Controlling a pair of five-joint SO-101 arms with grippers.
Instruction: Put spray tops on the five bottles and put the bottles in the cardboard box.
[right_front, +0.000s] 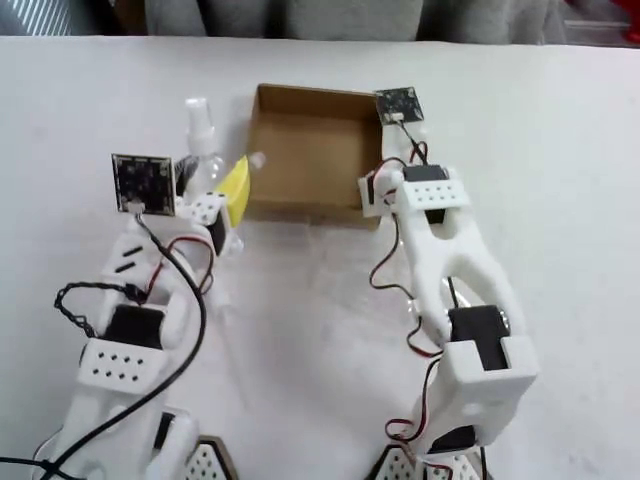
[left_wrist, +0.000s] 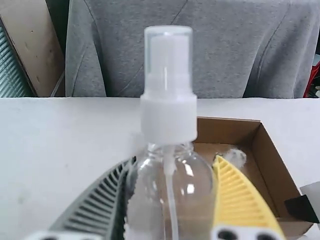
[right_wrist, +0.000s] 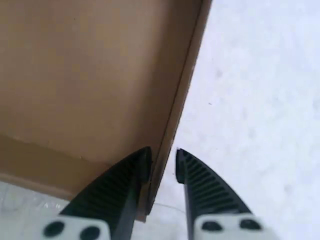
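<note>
Jaws on the left arm, 1 grey and 1 yellow, are closed on the belly of a clear bottle (left_wrist: 170, 190) and hold it upright. A white spray top (left_wrist: 168, 85) sits on its neck and looks straight, though I cannot tell whether it is screwed fully home. In the high view this bottle is just beside the left wall of the box (right_front: 300, 208), outside it. Whether its base rests on the counter (right_front: 560, 200) or hangs just above it is hidden by the arm.

Right jaws straddle the box's right wall close to the near corner, 1 inside and 1 outside. They are open, with a gap between the cardboard and the outside jaw, and do not pinch it. I judge this to be for bracing the box while the other arm loads it.

As for progress, the box floor shows bare brown, so 0 of the 5 bottles are in it. 1 bottle has its top and seems ready to go over the wall. The other 4 are left to cap and box. A faint clear shape under the right arm may be 1 of them, but I cannot tell.
</note>
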